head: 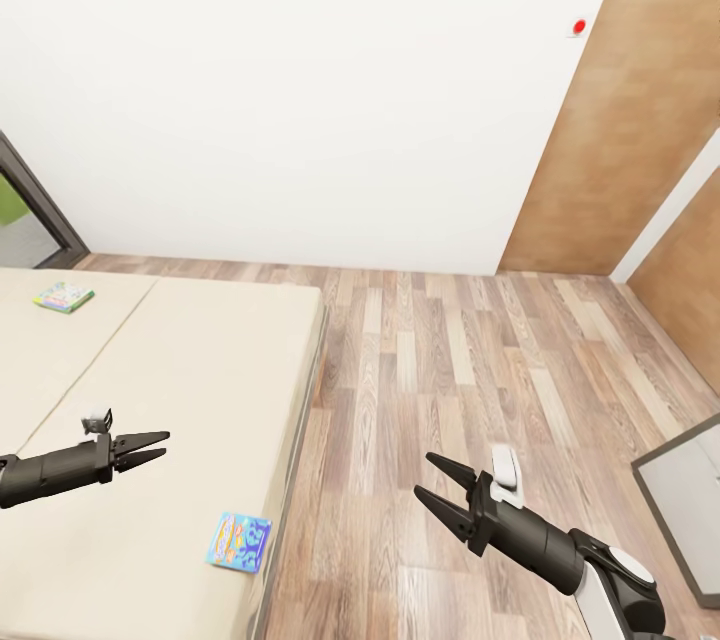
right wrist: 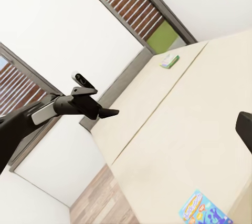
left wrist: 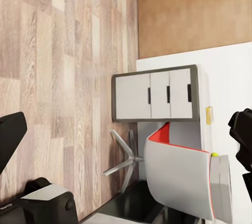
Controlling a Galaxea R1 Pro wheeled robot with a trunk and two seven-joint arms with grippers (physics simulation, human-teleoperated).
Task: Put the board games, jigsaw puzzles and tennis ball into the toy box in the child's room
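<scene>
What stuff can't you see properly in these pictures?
- Green board game, head view: too small to read its cover.
- Blue board game, right wrist view: cut off by the picture's edge.
- Chair, left wrist view: cut off by the edge.
- Cabinet, head view: cut off by the edge.

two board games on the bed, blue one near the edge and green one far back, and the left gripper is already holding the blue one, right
Not quite. In the head view the left gripper is open and holds nothing; it hovers apart from the blue board game, which lies flat near the edge of the bed. The green board game does lie far back.
</scene>
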